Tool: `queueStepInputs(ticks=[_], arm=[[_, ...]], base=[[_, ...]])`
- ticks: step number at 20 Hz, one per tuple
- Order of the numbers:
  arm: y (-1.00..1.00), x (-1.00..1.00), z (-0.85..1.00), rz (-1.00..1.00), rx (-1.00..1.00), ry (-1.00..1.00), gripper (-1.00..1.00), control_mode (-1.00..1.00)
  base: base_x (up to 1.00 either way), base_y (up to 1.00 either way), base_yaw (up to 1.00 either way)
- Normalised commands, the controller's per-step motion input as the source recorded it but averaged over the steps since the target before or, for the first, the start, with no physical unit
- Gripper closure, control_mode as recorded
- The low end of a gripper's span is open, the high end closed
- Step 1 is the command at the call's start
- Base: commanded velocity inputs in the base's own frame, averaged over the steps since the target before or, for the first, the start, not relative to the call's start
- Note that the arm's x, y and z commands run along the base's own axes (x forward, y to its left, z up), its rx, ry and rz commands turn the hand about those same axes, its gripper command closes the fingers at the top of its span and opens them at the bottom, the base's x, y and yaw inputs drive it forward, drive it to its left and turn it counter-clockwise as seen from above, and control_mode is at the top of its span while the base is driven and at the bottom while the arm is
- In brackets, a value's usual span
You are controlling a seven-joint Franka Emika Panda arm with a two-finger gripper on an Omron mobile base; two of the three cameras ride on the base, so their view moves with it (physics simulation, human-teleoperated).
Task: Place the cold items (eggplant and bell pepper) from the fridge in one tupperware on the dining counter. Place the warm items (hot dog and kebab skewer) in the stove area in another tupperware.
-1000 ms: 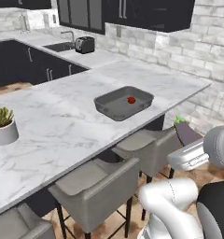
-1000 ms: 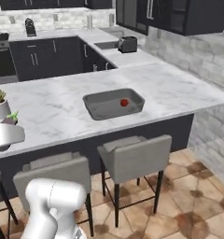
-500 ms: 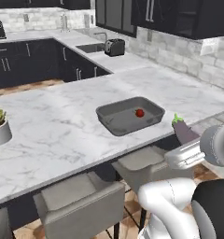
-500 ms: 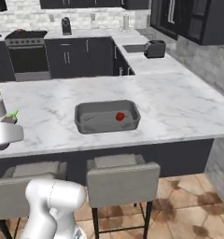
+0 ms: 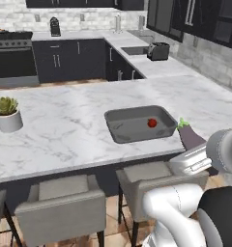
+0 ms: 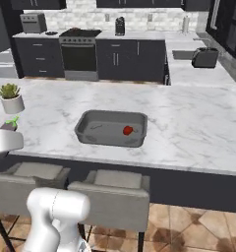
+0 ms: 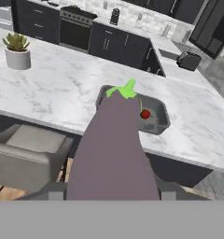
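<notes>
Marble counter ahead; held eggplant points stem-first toward tupperware.

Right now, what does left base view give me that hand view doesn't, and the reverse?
Left base alone: the sink set in the back counter, and the eggplant seen from the side. Hand view alone: the eggplant lengthwise, green cap toward the tupperware. Both: grey tupperware holding a small red item, potted plant, toaster, stove.

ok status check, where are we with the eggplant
Gripper shut on eggplant, carried short of the dining counter. Grey tupperware ahead, small red item inside. Two stools along the counter's near edge.
</notes>
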Motion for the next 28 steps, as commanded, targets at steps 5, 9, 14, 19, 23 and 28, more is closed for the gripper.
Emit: queueStepInputs(ticks=[5,9,14,19,23,28], arm=[[0.00,0.00,0.00,0.00,0.00,0.00,1.00,1.00],[0.00,0.00,0.00,0.00,0.00,0.00,1.00,1.00],[-0.06,0.20,0.00,0.02,0.04,0.06,1.00,-1.00],[-0.07,1.00,0.00,0.11,0.06,0.51,1.00,-1.00],[0.00,1.00,-0.12,0.12,0.00,0.61,1.00,-1.00],[0.09,1.00,-0.47,0.18,-0.09,0.45,1.00,-1.00]], base=[[0.46,-0.88,0.20],[0.91,-0.65,0.06],[0.80,-0.37,0.09],[0.00,0.00,0.00],[0.00,0.00,0.00],[0.00,0.00,0.00]])
